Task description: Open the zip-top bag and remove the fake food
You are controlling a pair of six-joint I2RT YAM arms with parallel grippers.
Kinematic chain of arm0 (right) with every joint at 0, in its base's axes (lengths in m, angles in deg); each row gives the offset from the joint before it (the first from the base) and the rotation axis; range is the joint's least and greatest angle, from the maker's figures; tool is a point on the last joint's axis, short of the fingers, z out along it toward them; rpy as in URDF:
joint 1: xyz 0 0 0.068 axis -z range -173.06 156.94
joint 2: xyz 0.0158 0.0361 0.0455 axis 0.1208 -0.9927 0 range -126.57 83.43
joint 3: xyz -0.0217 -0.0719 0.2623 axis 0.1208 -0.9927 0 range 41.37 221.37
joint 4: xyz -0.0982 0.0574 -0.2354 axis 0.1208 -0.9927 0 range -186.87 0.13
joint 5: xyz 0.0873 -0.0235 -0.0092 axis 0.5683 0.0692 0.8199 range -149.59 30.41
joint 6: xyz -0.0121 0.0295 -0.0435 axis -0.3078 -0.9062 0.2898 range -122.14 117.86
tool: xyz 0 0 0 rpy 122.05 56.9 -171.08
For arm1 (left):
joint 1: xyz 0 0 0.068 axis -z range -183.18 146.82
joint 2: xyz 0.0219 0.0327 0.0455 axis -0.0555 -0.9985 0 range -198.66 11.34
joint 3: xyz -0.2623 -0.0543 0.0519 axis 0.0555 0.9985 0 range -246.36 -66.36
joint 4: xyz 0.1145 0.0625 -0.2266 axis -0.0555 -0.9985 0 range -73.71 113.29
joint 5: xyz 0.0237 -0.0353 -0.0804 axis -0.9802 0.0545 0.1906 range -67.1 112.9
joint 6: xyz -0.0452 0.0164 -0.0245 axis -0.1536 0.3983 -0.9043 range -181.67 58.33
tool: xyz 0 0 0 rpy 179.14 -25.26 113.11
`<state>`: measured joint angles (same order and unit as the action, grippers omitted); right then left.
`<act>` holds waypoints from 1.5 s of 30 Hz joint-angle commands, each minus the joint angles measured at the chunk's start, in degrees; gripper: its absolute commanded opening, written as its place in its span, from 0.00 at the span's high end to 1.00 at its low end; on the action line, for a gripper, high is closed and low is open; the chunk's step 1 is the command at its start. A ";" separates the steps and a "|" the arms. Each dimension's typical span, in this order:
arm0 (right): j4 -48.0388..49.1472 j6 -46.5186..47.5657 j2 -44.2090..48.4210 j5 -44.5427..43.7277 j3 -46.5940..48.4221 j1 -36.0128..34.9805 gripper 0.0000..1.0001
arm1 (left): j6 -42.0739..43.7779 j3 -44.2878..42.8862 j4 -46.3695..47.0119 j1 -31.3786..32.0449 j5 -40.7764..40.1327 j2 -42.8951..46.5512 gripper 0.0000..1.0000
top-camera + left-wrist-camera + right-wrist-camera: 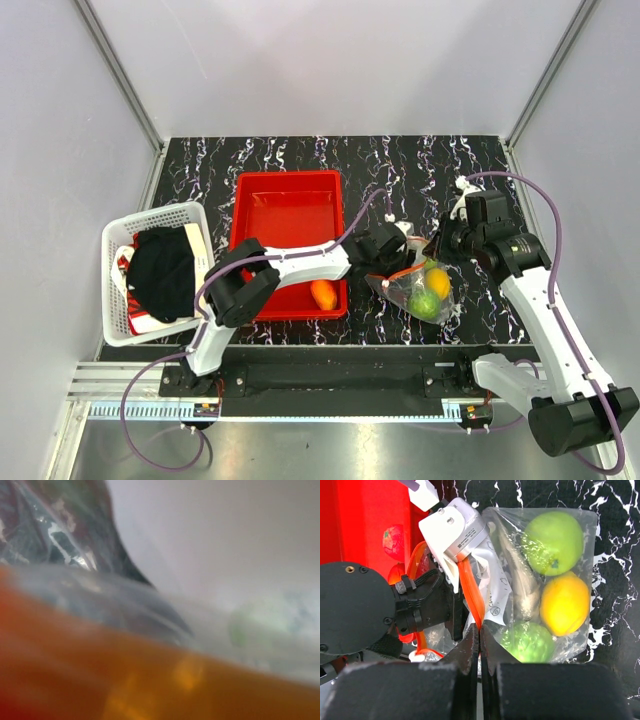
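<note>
Right gripper, zip-top bag pinched (mouth leftward)

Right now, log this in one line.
left gripper: at bag mouth | right gripper: shut on bag | inside: green fruits, yellow fruit

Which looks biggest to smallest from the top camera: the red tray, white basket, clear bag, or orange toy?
1. red tray and white basket, too alike to rank
2. zip-top bag
3. orange toy food
</note>
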<state>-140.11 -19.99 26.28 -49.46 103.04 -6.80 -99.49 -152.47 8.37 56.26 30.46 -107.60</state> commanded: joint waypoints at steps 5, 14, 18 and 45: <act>3.13 -0.52 -0.60 0.68 -1.11 -0.41 1.00 | 1.26 1.20 0.50 0.33 -1.13 -0.95 0.47; 2.51 -0.08 0.02 -1.43 1.25 -0.33 1.00 | 4.33 -3.36 -2.91 0.33 -2.45 4.14 0.89; 1.72 0.62 0.45 -3.62 1.88 -0.33 1.00 | 5.74 -5.91 -5.29 0.76 -5.96 9.32 1.00; 1.37 1.41 2.04 -6.53 2.40 -0.33 1.00 | 3.46 33.00 -16.90 -6.70 -22.76 53.71 1.00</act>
<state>-139.52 -19.40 27.75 -55.89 103.09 -6.80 -93.06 -126.81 -6.19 51.38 8.38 -56.39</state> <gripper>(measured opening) 0.009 0.504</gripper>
